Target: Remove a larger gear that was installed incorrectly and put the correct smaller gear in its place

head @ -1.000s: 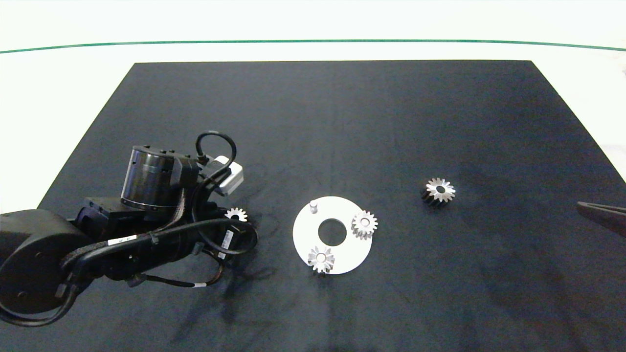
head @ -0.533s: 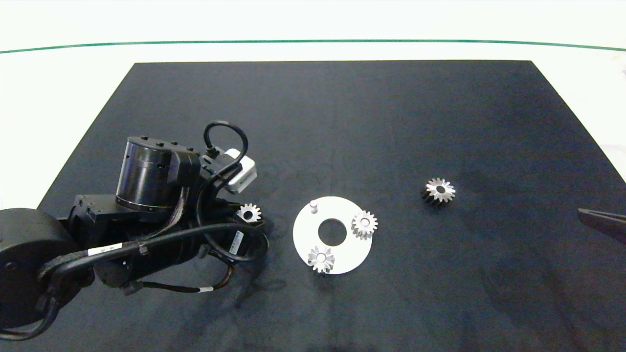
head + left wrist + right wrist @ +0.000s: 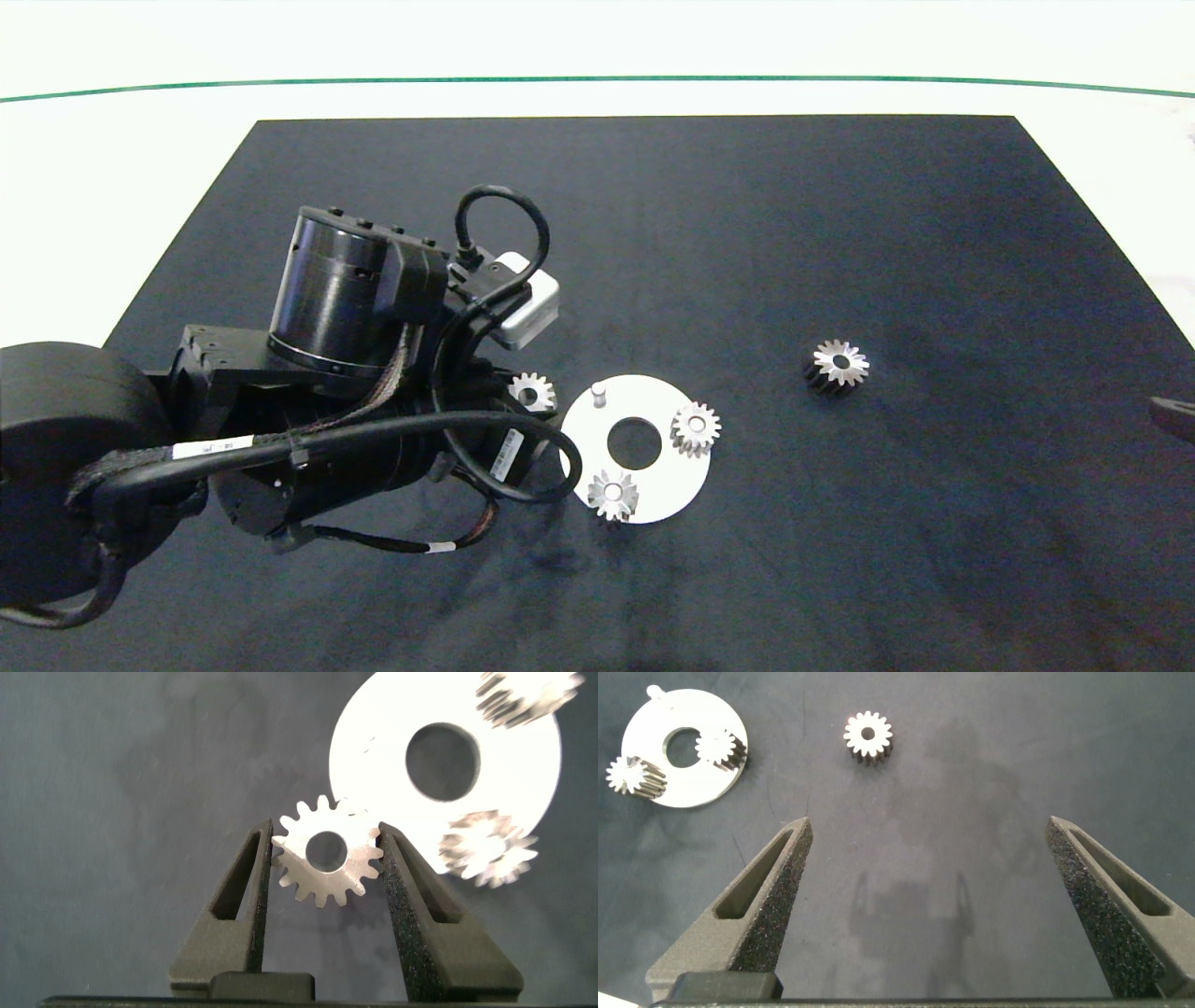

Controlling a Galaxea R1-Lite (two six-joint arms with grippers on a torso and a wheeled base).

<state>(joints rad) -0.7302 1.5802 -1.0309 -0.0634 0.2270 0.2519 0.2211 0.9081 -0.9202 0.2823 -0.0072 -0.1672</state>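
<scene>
Evidently rigid and light, the smaller gear [image 3: 327, 852] sits pinched across its slippery toothed rim by the left gripper [image 3: 325, 859]; right gripper [image 3: 924, 859] spread, idle.

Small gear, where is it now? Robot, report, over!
Left end effector shut on small gear, beside white disc. Empty peg not blocked. Right end effector open, idle at right; larger gear lies on mat.

Left pincer [image 3: 325, 859] clamped on small silver stubby-toothed smaller gear [image 3: 326, 851], held above dark counter [image 3: 140, 765]. Just beyond: white round plate [image 3: 374, 747] with centre hole, carrying two blurred silver gears [image 3: 488, 847].
</scene>
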